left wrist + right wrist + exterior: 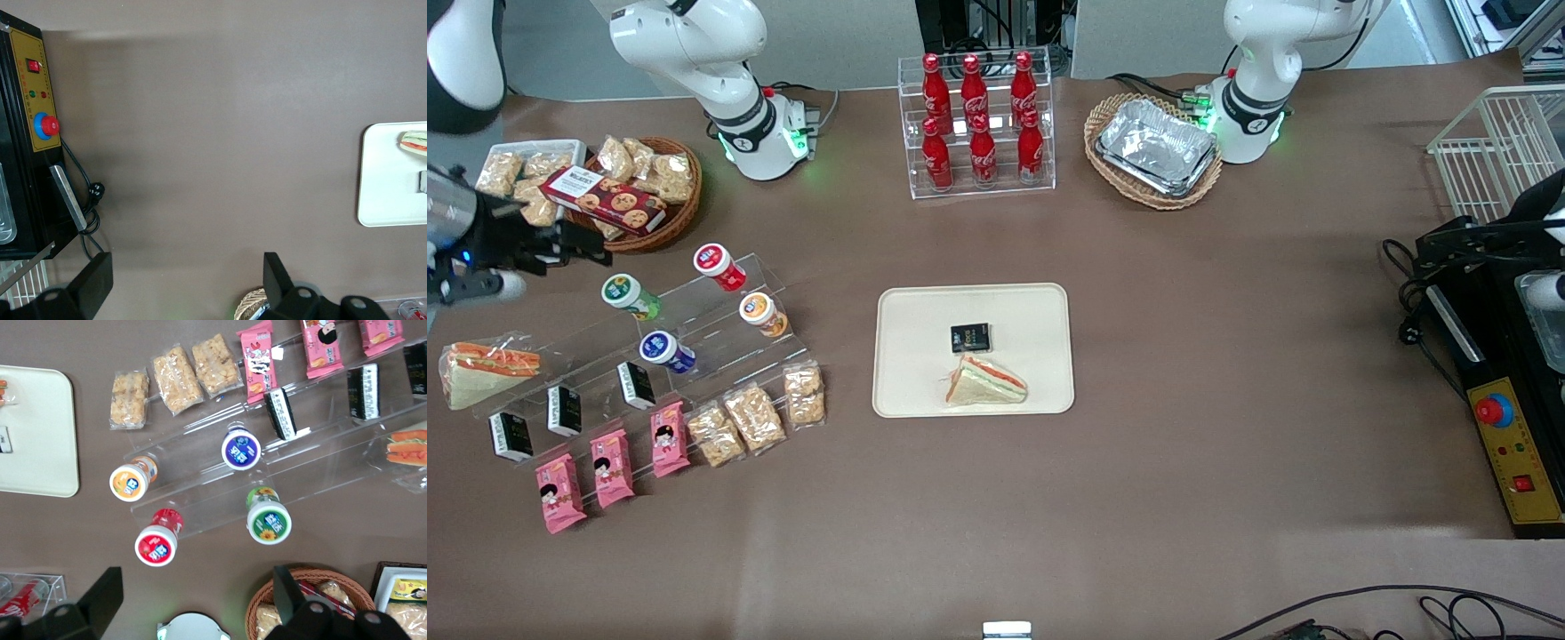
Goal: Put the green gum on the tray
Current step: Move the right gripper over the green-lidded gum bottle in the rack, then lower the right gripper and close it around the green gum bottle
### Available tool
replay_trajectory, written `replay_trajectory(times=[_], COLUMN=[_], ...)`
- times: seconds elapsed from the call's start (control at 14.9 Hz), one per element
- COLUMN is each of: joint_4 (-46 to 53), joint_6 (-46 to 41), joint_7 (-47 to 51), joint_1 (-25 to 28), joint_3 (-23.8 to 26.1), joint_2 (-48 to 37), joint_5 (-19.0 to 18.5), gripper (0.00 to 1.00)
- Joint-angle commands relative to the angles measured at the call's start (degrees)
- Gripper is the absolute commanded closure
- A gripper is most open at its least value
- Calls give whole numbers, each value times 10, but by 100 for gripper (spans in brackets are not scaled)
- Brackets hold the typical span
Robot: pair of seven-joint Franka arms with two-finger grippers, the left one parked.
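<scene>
The hand (560,249) hovers wide and empty, probably near the gum (631,296) on its clear rack (280,463). Approach step; next it must descend over the gum, then carry it to the tray (907,391).

The right arm is held out above the working arm's end of the table. Its gripper (574,249) is carried clear of the surface, fingers (107,597) spread wide apart, and nothing is held between them.
</scene>
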Motion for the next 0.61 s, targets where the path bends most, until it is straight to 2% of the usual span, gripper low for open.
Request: replay_trajectory(times=[0.0,0.27,0.54], joint_4=[-73,-207,-267], joint_6=[52,176,245], joint_7=[-16,-101,-151], joint_1=[-3,-16,-16], joint_3=[-3,-30,-62], joint_2=[-49,-106,-102], joint_5=[-28,-40,-39], gripper=[0,0,0])
